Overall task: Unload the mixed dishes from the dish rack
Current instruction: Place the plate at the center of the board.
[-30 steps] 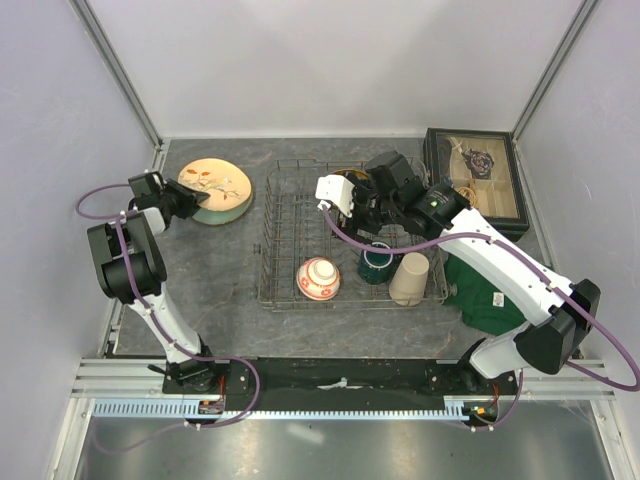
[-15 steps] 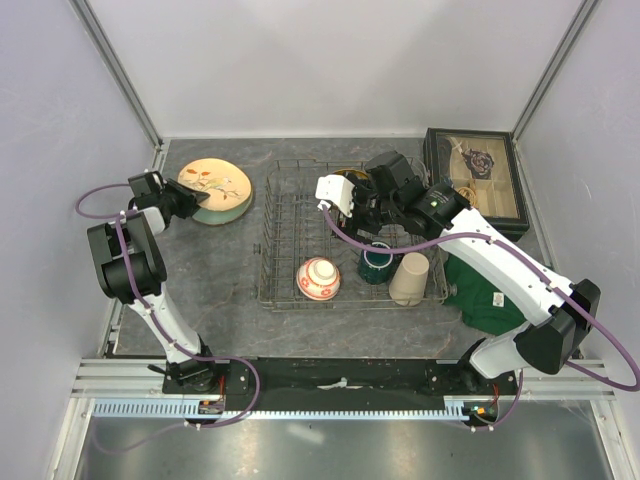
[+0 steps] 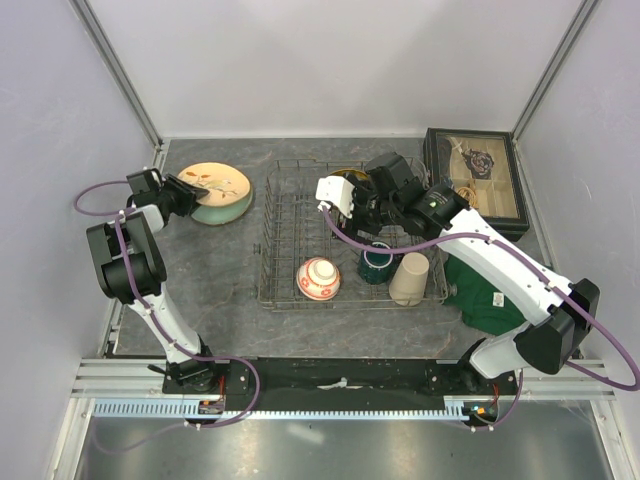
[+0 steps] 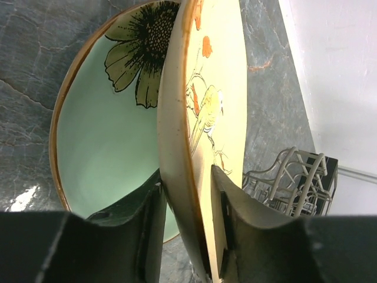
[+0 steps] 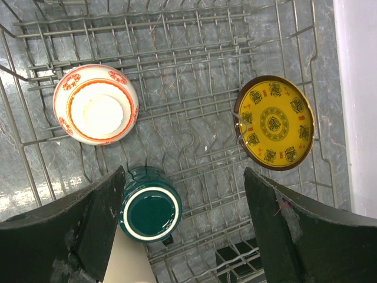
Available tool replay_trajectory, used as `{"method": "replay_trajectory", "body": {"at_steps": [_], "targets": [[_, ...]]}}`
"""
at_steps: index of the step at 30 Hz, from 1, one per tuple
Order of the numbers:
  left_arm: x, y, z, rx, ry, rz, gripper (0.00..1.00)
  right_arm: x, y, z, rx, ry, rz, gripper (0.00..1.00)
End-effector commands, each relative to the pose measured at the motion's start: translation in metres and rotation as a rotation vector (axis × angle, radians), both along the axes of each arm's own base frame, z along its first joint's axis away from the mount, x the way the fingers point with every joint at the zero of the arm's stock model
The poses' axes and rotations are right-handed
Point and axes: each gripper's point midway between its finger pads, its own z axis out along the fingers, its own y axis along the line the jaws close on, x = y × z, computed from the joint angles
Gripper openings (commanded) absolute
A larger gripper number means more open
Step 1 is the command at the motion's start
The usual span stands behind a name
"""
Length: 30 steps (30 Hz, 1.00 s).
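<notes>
Whether the left jaws grip the tilted cream bird plate (image 4: 206, 88) between them is unclear; let go this steep, it could chip the pale green plate (image 4: 100, 135) just beside them, while the right jaws gape empty.

Grey marbled tabletop (image 3: 220, 270) — plain white walls (image 3: 320, 60)

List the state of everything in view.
cream plate: on green plate, rim inside left tool
green plate: on table
bowl: upside down in rack
mug: standing in rack
tumbler: standing in rack
yellow plate: in rack
box: shut
right tool: open
</notes>
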Motion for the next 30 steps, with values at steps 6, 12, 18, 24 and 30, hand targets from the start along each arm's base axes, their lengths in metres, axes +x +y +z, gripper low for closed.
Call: {"method": "replay_trajectory", "body": {"at_steps": [6,12,18,24,30], "targets": [[0.013,0.007,0.025,0.069,-0.083,-0.036,0.47,0.001,0.0,0.01,0.03,-0.035,0.001,0.89],[0.01,0.007,0.027,0.084,-0.064,-0.048,0.53,0.001,-0.001,0.009,0.029,-0.034,0.0,0.89],[0.007,0.011,0.028,0.125,-0.035,-0.055,0.54,0.0,0.0,0.009,0.031,-0.034,0.002,0.9],[-0.004,0.016,0.025,0.162,0.042,-0.056,0.55,0.0,0.0,0.008,0.033,-0.03,0.005,0.9],[-0.008,0.02,0.029,0.205,0.067,-0.065,0.55,-0.002,0.0,0.01,0.04,-0.029,0.01,0.9]]}}
